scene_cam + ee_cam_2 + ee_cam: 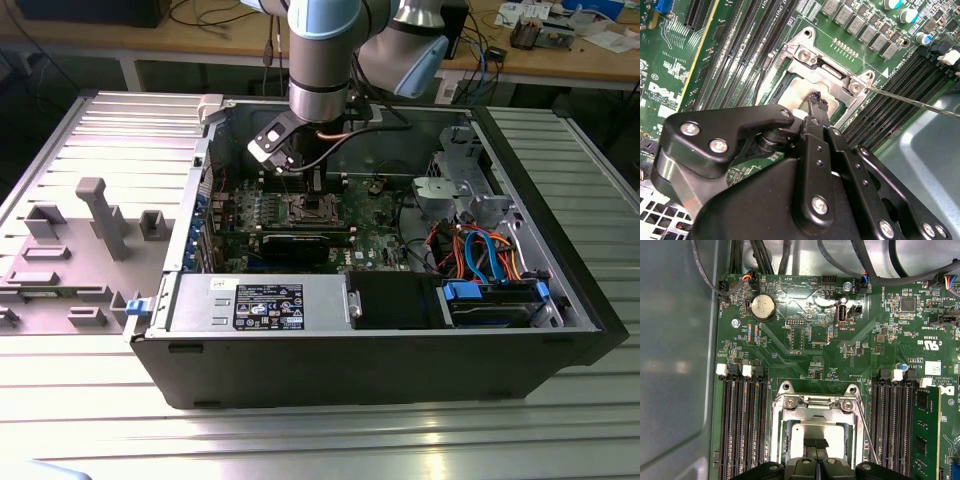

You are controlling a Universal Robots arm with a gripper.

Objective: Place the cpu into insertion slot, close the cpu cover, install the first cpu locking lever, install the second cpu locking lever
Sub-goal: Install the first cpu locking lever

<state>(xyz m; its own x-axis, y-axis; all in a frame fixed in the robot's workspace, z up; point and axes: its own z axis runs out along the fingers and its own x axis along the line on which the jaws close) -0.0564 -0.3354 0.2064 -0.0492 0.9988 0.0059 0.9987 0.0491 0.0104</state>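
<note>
Now — pincer (816, 444) closed, tips over cpu (815, 431) inside cpu cover (795, 415) window

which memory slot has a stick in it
The slot farthest from the socket, on the wire lever's side: it holds a green module, others empty.

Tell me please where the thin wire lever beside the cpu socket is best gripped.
Grip the wire lever on its straight free stretch, away from its fixed end, I think. Come from above, the claw straddling it: it is thin, and memory slots crowd its side.
</note>
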